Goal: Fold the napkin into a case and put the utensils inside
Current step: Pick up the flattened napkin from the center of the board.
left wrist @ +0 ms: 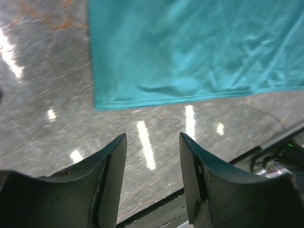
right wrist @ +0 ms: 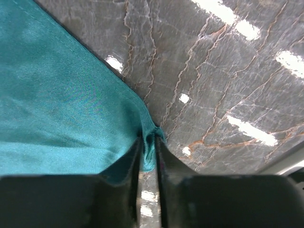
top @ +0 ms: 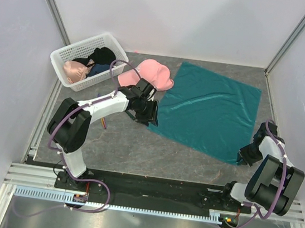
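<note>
The teal-green napkin (top: 209, 107) lies spread flat on the table, right of centre. My left gripper (top: 151, 114) hovers open and empty just short of its near-left corner. In the left wrist view the napkin's edge (left wrist: 190, 52) lies ahead of the open left gripper (left wrist: 153, 137), apart from it. My right gripper (top: 246, 154) is at the near-right corner. In the right wrist view it (right wrist: 148, 137) is shut on a pinch of the napkin (right wrist: 57, 109) there. A thin purple-and-orange utensil (top: 103, 122) peeks out beside the left arm. The fork is hidden.
A pink cap (top: 146, 74) lies against the napkin's far-left side, just behind the left wrist. A white plastic basket (top: 70, 52) holding clothes stands at the back left. Walls close in the table on the left, right and far sides.
</note>
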You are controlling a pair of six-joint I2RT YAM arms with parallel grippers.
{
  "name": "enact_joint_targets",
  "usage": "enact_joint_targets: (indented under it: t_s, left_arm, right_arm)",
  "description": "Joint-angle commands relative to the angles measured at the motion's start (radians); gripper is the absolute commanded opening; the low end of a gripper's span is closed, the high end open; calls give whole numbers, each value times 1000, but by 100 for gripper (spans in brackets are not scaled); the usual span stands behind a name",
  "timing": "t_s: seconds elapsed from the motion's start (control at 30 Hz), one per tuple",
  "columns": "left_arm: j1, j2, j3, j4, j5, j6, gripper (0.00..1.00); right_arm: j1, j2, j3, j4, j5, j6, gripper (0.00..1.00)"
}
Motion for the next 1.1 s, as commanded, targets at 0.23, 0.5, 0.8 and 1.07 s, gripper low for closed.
enact_joint_targets:
  t_s: [0.23, 0.5, 0.8, 1.07]
  left_arm:
    - [0, 39, 12, -21, -177, -72, 58]
    - [-21, 114, 48, -19, -226, -98, 53]
    - [-61, 164, 90, -47, -324, -118, 48]
    - [-92, 207, 82, -62, -398, -121, 42]
  right_arm:
    - [-2, -11, -35, 39, 2, 3, 0]
    - [-2, -28, -33, 40, -24, -9, 0]
    - [-4, -55, -13, 24, -38, -14, 0]
    - [-4, -78, -10, 20, -52, -8, 0]
